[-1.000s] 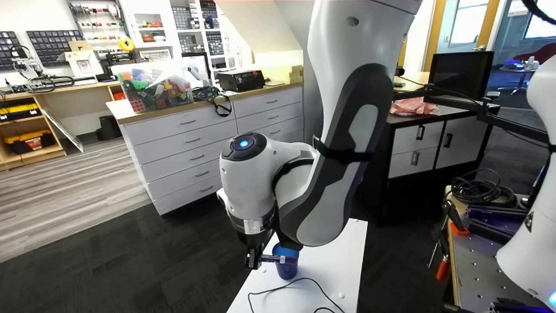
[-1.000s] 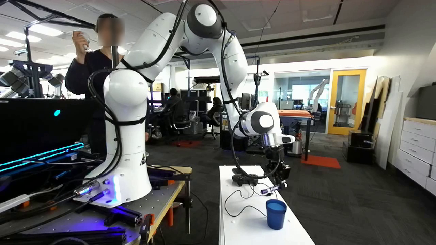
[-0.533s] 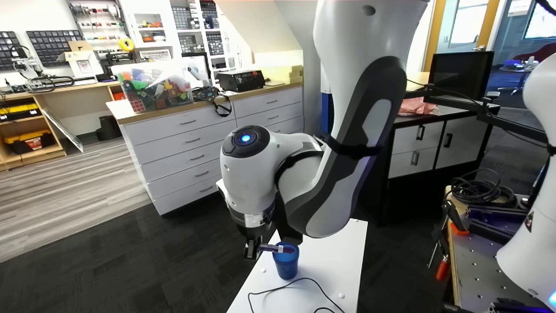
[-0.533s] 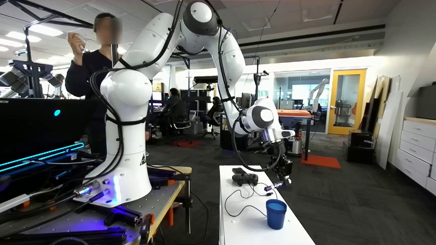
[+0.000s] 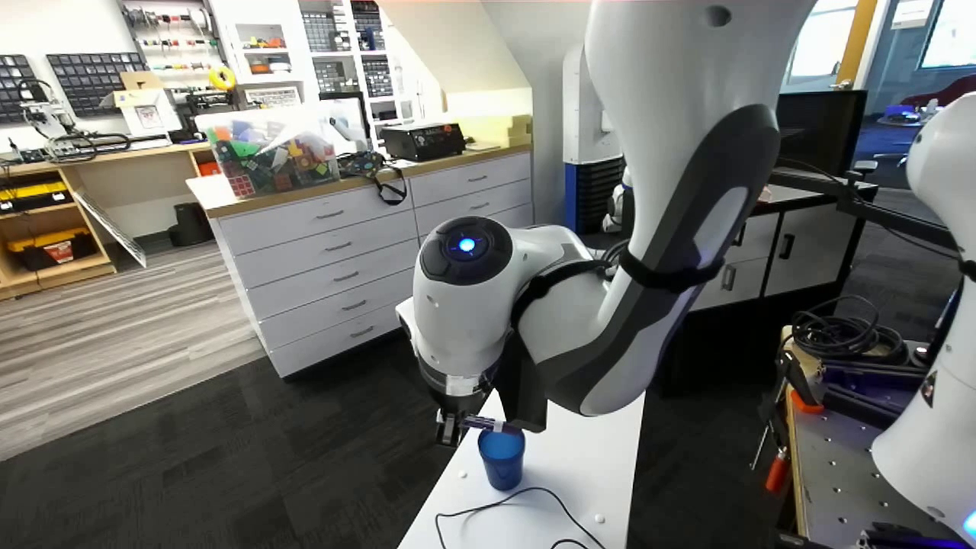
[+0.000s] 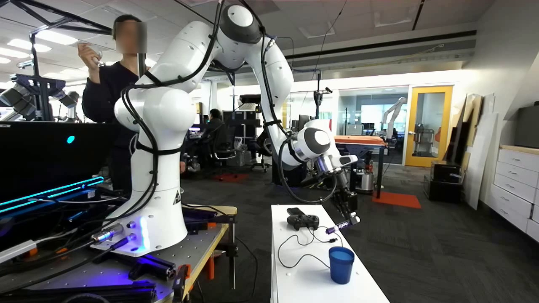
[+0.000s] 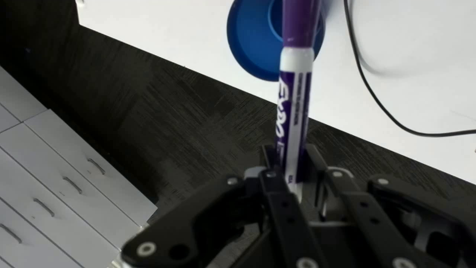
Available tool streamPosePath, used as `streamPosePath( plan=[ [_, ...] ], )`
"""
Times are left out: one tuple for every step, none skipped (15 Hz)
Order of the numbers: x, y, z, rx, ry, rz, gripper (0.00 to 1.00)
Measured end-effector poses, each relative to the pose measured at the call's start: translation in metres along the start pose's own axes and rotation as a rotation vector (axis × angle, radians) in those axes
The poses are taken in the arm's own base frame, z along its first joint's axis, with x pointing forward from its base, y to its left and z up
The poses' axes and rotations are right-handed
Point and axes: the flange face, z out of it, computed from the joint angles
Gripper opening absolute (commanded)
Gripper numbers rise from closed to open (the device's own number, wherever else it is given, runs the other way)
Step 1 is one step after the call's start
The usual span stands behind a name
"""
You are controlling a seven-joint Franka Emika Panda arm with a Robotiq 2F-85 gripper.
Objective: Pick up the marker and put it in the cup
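- Purple-and-white cylindrical marker [image 6: 339, 226] slants, lower right of an exterior view.
- Black two-fingered gripper [image 7: 292, 160] pinches its end, fingers narrowly spaced.
- Blue tapered cup [image 6: 341, 267] stands upright lower in frame, apart.

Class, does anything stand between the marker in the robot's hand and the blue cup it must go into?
Nothing visible does. The hand grips the marker, and in the wrist view its purple cap shows across the open mouth of the cup. The black cable lies on the table beside the cup, not between the two.
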Motion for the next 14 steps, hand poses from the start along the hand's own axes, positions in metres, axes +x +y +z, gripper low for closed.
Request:
streamPosePath(
  plan=[
    [-0.002, 0.001, -0.003, -0.004, 0.013, 0.019, 0.06],
    [-0.005, 0.003, -0.006, -0.006, 0.023, 0.038, 0.06],
    [-0.008, 0.005, -0.007, -0.008, 0.028, 0.064, 0.06],
    [-0.012, 0.007, -0.008, -0.006, 0.029, 0.094, 0.06],
    [-0.016, 0.009, -0.008, -0.001, 0.032, 0.126, 0.06],
    [-0.019, 0.011, -0.008, 0.002, 0.036, 0.156, 0.06],
    [-0.023, 0.013, -0.007, 0.003, 0.042, 0.18, 0.06],
    [-0.026, 0.016, -0.006, 0.002, 0.047, 0.201, 0.06],
    [-0.029, 0.017, -0.006, 0.0, 0.052, 0.219, 0.06],
    [-0.031, 0.019, -0.005, 0.0, 0.058, 0.232, 0.06],
    [-0.034, 0.02, -0.005, -0.002, 0.062, 0.246, 0.06],
    [-0.036, 0.021, -0.004, -0.004, 0.069, 0.257, 0.06],
    [-0.038, 0.022, -0.004, -0.005, 0.076, 0.268, 0.06],
    [-0.04, 0.023, -0.004, -0.005, 0.082, 0.279, 0.06]
  ],
)
